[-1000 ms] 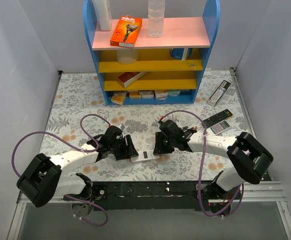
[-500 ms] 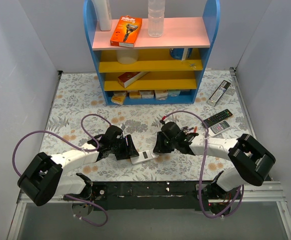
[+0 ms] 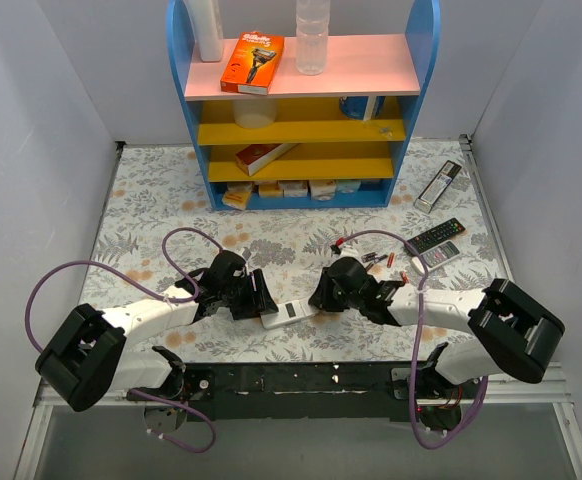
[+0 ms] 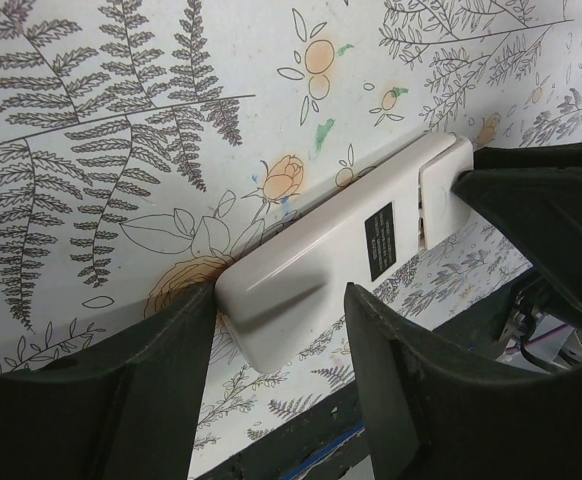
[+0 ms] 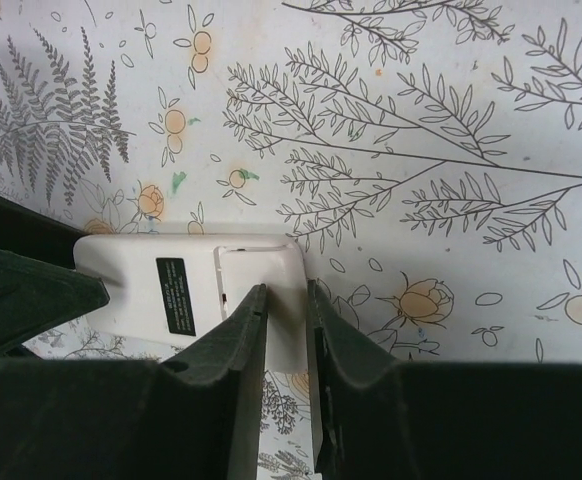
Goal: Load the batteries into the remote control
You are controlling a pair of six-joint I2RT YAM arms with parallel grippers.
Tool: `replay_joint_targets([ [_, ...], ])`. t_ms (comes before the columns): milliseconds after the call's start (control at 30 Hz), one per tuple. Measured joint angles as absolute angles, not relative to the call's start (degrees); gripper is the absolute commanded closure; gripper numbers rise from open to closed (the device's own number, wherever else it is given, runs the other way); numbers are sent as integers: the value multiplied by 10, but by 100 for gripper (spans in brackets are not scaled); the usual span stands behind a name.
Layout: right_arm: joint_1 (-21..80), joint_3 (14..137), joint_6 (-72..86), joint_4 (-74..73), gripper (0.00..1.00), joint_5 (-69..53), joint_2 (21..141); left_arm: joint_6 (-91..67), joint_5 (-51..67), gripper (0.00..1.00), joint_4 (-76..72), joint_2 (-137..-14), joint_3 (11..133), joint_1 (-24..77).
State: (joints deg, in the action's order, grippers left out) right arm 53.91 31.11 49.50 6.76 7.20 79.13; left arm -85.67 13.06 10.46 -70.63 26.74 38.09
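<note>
Remote (image 3: 289, 311) lay back-up on the surface (image 3: 151, 200) by the near edge. Left fingers (image 4: 161, 370) clamped its left end. Right fingers (image 5: 221, 370), nearly closed, pressed on its right end, hiding part of it. Batteries (image 3: 376, 259) were just tiny specks further right.

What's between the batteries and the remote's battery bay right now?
The cover looks closed on the back of the remote control, with the right gripper at that end. The batteries lie loose just beyond that gripper.
</note>
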Motion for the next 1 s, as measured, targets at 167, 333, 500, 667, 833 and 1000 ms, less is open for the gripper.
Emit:
replay_joint_targets([
  [167,544,281,494,129,83,89,790,-857,132,45,103,-707,267,381],
  [333,545,254,494,174,83,98,783,-858,133,42,102,-707,267,381],
  [500,548,237,498,188,82,104,770,-859,136,39,98,-707,267,381],
  [667,553,230,498,172,78,112,750,-862,137,35,95,-705,267,381],
  [833,553,241,479,135,69,124,729,-864,137,32,96,-703,267,381],
  [1000,553,275,446,100,62,128,720,-864,137,28,96,-700,268,381],
])
